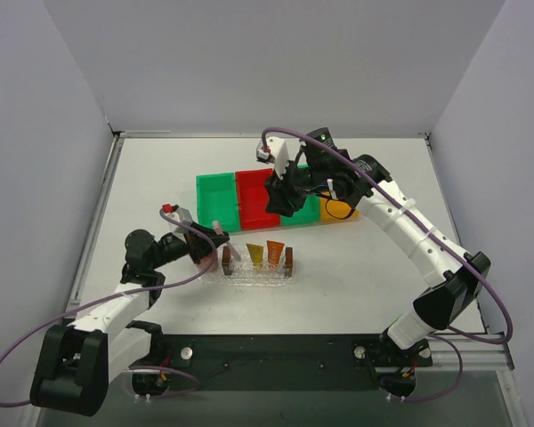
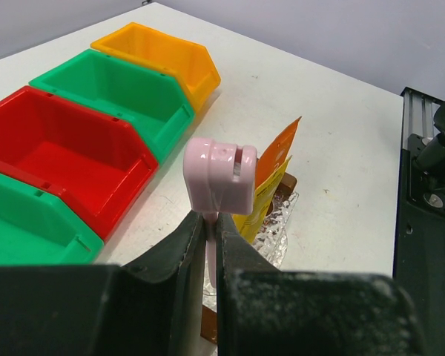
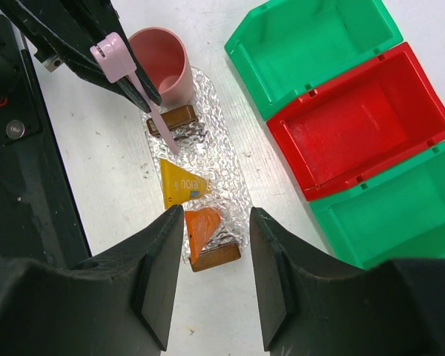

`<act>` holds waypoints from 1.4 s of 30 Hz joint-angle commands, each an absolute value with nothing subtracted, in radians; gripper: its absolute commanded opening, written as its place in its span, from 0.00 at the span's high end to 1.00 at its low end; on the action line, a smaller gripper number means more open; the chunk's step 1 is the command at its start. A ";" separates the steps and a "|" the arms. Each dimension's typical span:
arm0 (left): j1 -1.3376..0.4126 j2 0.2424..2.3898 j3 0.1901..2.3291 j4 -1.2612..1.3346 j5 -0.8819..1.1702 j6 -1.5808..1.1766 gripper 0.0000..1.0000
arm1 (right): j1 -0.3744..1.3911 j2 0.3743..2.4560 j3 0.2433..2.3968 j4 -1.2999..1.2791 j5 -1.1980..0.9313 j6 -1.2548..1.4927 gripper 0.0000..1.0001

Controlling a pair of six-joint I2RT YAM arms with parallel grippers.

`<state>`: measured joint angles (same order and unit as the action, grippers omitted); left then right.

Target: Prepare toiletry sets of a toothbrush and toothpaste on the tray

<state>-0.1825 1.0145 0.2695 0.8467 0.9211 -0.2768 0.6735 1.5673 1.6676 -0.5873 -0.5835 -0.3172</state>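
Note:
My left gripper (image 1: 206, 244) is shut on the thin stem of the whitish-pink toothbrush (image 2: 221, 175), whose blocky pink head stands up above the fingers (image 2: 174, 256). The stem (image 3: 160, 123) slants down to the clear textured tray (image 3: 224, 172), ending by one brown handle block (image 3: 173, 120); whether it touches, I cannot tell. A yellow toothpaste tube (image 3: 181, 182) and an orange one (image 3: 205, 227) stand upright on the tray, also in the top view (image 1: 254, 253) (image 1: 274, 250). My right gripper (image 3: 216, 219) hangs open and empty above the bins (image 1: 283, 197).
A pink cup (image 3: 160, 62) stands at the tray's end under the left gripper. Behind the tray runs a row of bins: green (image 1: 215, 197), red (image 1: 253, 203), green (image 3: 400, 211) and orange (image 2: 157, 59). A black rail (image 3: 30, 193) borders the near table edge.

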 commanded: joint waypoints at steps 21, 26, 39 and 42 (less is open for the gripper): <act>-0.215 1.229 0.176 1.287 0.914 -0.305 1.00 | 0.667 1.603 1.672 -0.584 -0.600 -0.342 0.64; -0.224 1.272 0.173 1.328 0.911 -0.307 1.00 | 0.667 1.605 1.677 -0.584 -0.598 -0.342 0.64; -0.235 1.305 0.149 1.381 0.900 -0.278 1.00 | 0.669 1.608 1.675 -0.584 -0.601 -0.344 0.64; -0.236 1.322 0.138 1.408 0.900 -0.272 1.00 | 0.669 1.611 1.675 -0.584 -0.601 -0.344 0.65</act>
<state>-0.2291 1.3029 0.1463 1.2858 0.9001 -0.2985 0.6735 1.6119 1.6676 -0.5873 -0.5831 -0.3275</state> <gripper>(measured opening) 0.156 0.356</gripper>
